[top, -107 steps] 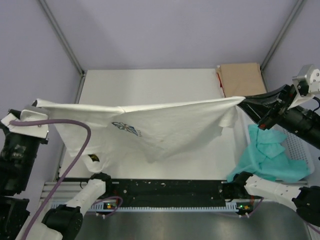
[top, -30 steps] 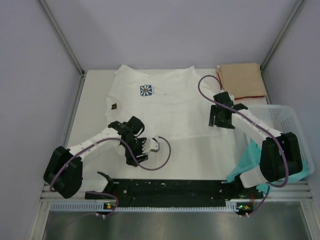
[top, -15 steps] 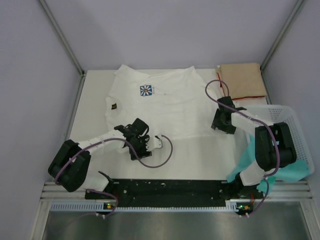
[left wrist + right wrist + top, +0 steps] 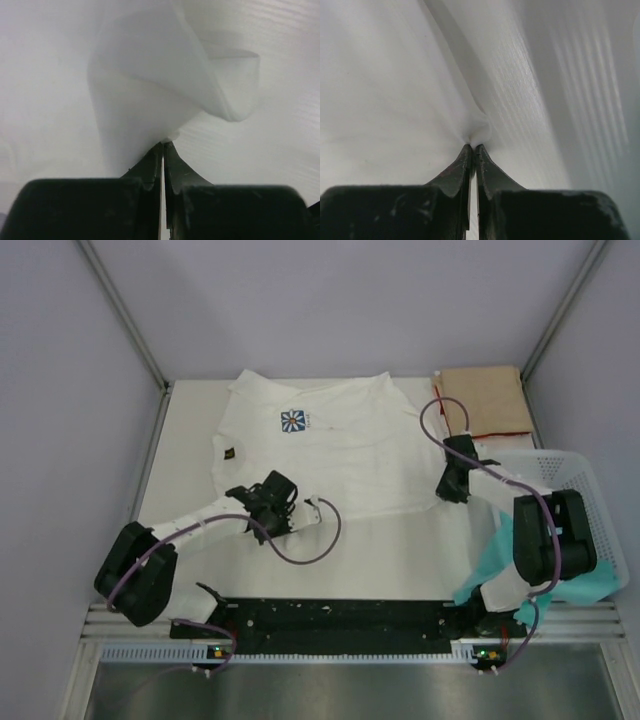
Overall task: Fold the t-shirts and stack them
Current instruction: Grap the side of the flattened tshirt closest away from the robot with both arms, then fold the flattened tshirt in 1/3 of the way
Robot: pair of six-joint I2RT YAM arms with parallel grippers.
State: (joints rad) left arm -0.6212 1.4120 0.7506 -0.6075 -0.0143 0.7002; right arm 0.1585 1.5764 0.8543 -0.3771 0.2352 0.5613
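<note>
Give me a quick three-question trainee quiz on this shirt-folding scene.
1. True or false: the left gripper is shut on the white t-shirt.
2. Where does the tan t-shirt lie? A under the white t-shirt; B at the far right, folded; C at the near left.
3. Name the colour of the cloth in the basket.
Key: 1 true; 2 B; 3 teal.

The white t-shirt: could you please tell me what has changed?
The white t-shirt, earlier stretched in the air, now lies spread on the table. The left gripper and right gripper, open a second ago, have shut on its near edge. Tan t-shirt and basket stayed put.
</note>
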